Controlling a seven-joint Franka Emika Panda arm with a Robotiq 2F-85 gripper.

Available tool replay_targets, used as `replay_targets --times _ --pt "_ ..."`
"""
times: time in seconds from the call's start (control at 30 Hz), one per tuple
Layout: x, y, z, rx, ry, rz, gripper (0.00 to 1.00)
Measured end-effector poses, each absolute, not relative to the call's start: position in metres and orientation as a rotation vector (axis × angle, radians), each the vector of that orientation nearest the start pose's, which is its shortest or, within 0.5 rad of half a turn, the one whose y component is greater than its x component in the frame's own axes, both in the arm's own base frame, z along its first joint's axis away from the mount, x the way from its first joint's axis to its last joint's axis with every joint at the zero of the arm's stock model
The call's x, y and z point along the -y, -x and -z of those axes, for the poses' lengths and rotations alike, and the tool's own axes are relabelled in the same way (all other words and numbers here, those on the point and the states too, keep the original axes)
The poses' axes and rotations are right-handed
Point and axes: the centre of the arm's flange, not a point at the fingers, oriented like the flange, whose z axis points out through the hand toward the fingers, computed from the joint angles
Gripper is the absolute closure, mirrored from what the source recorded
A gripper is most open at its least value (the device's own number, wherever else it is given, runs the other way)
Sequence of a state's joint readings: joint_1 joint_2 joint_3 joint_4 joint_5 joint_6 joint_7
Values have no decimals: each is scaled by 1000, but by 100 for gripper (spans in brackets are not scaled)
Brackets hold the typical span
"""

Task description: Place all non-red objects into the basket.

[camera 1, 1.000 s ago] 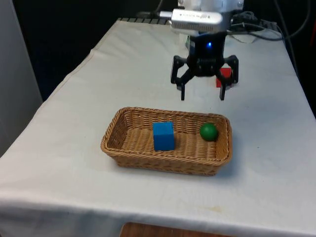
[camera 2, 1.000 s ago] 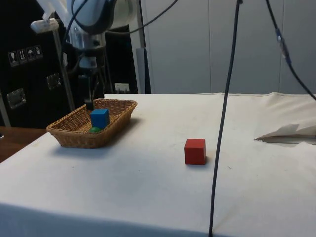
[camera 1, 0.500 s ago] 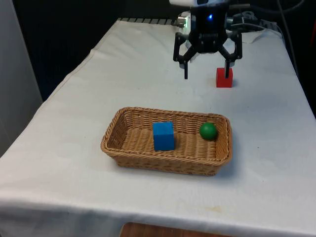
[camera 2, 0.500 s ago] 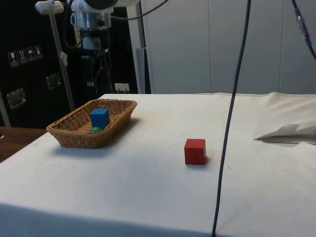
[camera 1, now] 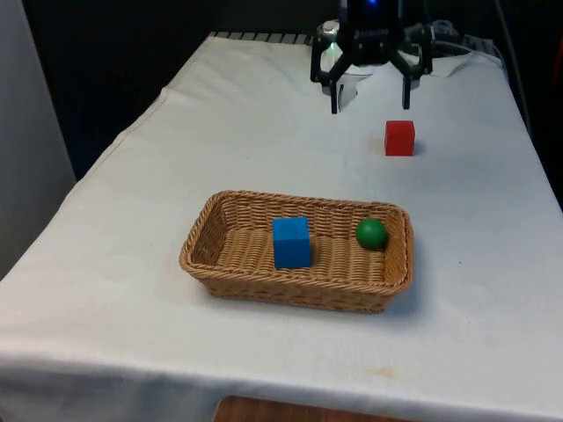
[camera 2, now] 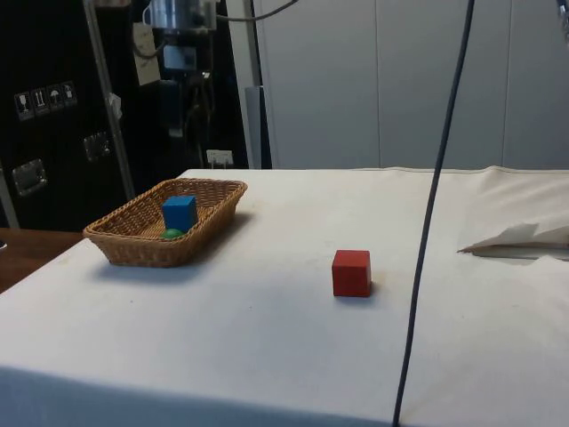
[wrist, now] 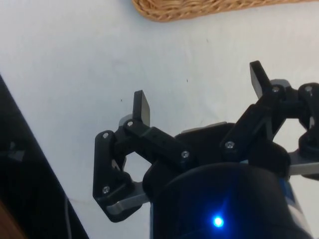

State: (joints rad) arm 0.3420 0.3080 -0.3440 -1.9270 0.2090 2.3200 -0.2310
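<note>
A white cloth (camera 1: 220,132) covers the table from edge to edge, smooth over most of its top, with a loose fold lifted near one edge in the side view. Black curtains (camera 1: 114,53) hang behind the table's far end, and dark cabinets (camera 2: 53,107) with pale wall panels (camera 2: 373,80) beside them close off the room in the side view. A thin black cable (camera 2: 436,205) hangs down across that picture.

The wicker basket (camera 1: 220,268) sits near the middle of the table, toward the near edge. Inside it, the blue cube (camera 1: 291,242) stands about the centre and the green ball (camera 1: 371,233) lies at roughly 3 o'clock from the cube, close to the basket's wall on the front view's right. In the side view the cube (camera 2: 180,213) stands above the rim while the ball (camera 2: 171,234) peeps just over it.

The red cube (camera 1: 399,138) rests on the bare cloth at about 1 o'clock from the basket, well apart from it.

The gripper (camera 1: 369,98) hangs high above the table near the basket, at about 11 o'clock from the red cube in the front view, touching nothing. Its fingers (wrist: 142,107) are spread wide and hold nothing, with bare cloth between them and a strip of the basket's rim (wrist: 199,7) beyond.
</note>
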Motion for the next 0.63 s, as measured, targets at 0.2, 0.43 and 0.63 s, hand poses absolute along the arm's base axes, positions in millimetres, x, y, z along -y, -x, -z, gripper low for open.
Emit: replay_targets --times 0.2,0.43,0.63 --pt "-11 -608 -356 163 3068 171 0" --pt "-6 -595 -360 150 3056 164 0" --pt "-3 -583 -362 138 3045 157 0"
